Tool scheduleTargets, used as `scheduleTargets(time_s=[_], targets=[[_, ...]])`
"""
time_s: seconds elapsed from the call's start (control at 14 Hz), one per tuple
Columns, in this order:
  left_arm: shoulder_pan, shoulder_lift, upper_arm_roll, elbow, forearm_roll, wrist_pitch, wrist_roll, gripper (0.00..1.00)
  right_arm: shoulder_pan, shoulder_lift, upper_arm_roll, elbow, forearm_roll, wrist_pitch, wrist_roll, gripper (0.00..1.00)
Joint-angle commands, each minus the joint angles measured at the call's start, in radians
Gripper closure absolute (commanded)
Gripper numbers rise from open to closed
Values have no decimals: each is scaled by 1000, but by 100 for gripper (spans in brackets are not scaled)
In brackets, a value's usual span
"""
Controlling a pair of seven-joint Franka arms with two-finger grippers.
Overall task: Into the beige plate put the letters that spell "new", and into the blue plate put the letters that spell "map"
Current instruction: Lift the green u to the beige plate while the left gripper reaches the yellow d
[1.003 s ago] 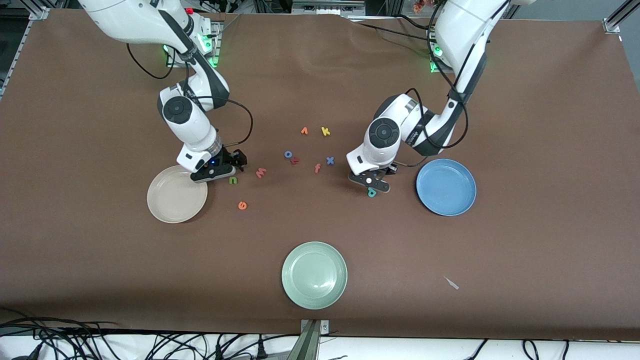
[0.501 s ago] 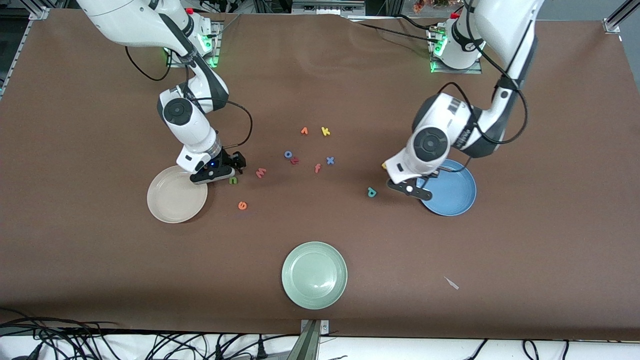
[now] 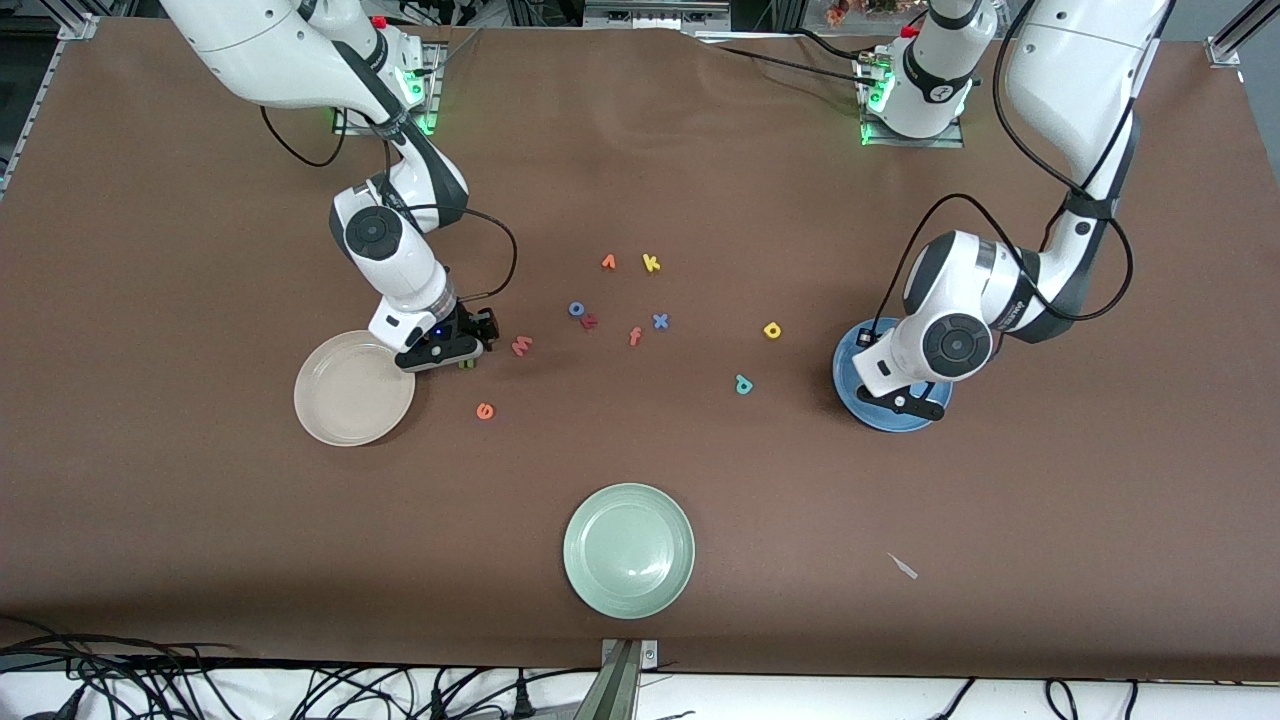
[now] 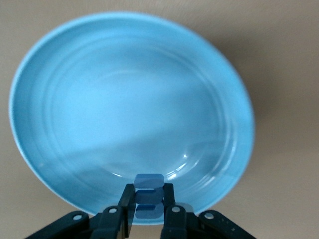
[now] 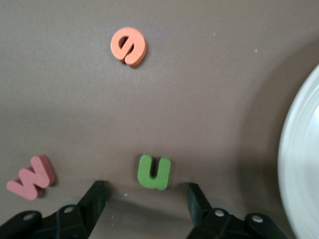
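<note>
Over the blue plate [image 4: 30,74], left hand [image 4: 148,211] grips blue m [image 4: 149,196].

Both arms were glossy white with dark grey joint bands and round black caps. Thin black cables looped beside each wrist. Each black tool carried silver screws; green lights glowed at the bases.

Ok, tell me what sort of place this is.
Most likely a robotics lab test bench: a table under brown covering, loose cables along its edge, and the arms' bases bolted at the top with green indicator lights.
</note>
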Motion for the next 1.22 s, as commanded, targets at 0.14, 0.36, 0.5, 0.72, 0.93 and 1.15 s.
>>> scheduleTargets(time_s=[0.14,0.36,0.5,0.72,0.93,1.15], targets=[[26,17,-15,-8,31,3,3,1,39,36,-35,53,-24,6,42,39],[18,0,-39,4,17,-29,-11,0,53,47,-37,65,-22,5,54,43],[17,-21,-97,17,15,-51,-49,0,56,53,-43,68,-24,5,56,53],[15,-23,-188,21,14,-48,-192,0,58,54,-45,68,-24,5,59,75],[12,-2,-243,14,5,-17,-486,0,56,48,-51,68,-25,-3,57,98],[21,1,-247,-34,-148,115,-602,0,53,-7,-57,111,-36,-139,45,98]])
